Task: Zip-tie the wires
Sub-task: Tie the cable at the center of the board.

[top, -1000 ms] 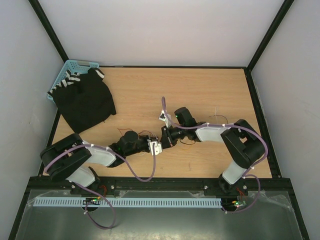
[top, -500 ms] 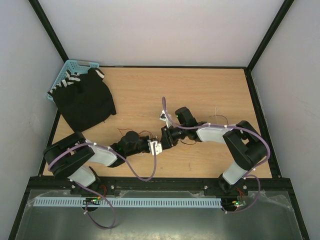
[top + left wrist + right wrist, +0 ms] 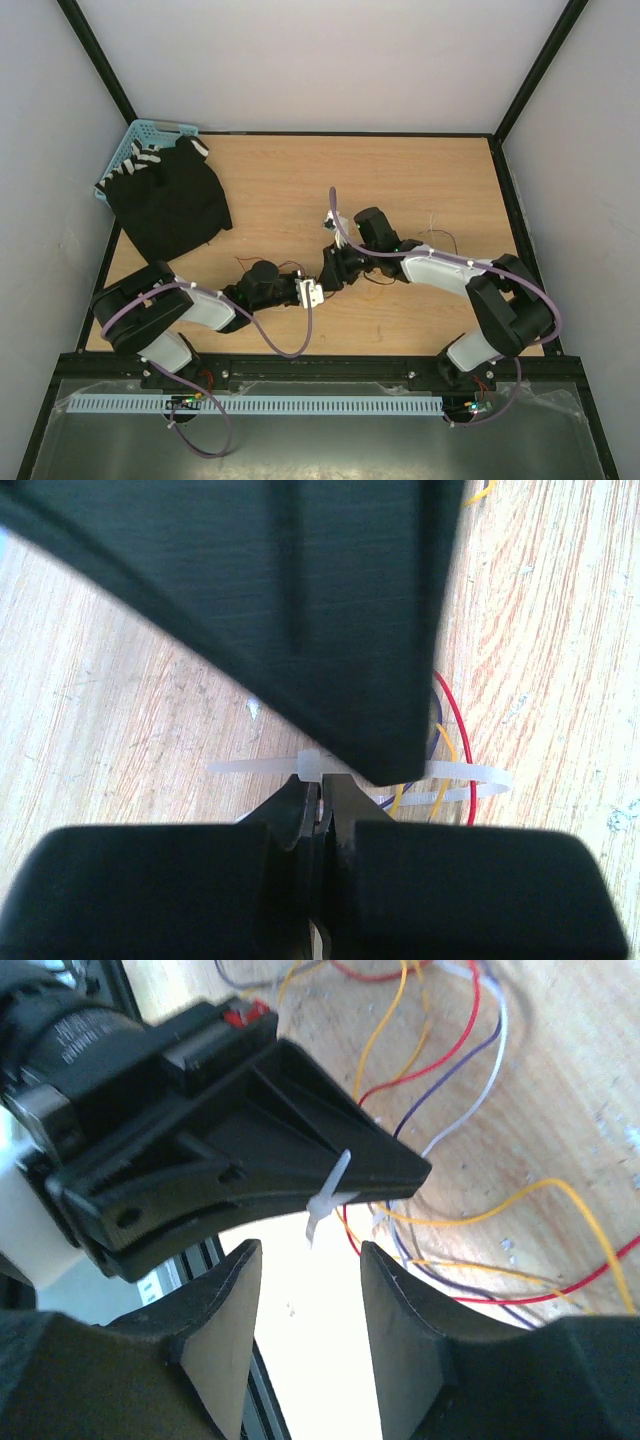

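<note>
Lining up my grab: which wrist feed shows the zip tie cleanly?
Left wrist: the zip tie is fairly sharp, though a blurred black mass blocks the upper frame. Right wrist: tie sharp too, but blown-out white glare sits between the right pincer's blurred fingers.

No word, brand or number can be read in any view. In the right wrist view, at the upper left of the frame, a black housing (image 3: 72, 1028) carries a line of pale print, too blurred to read.
</note>
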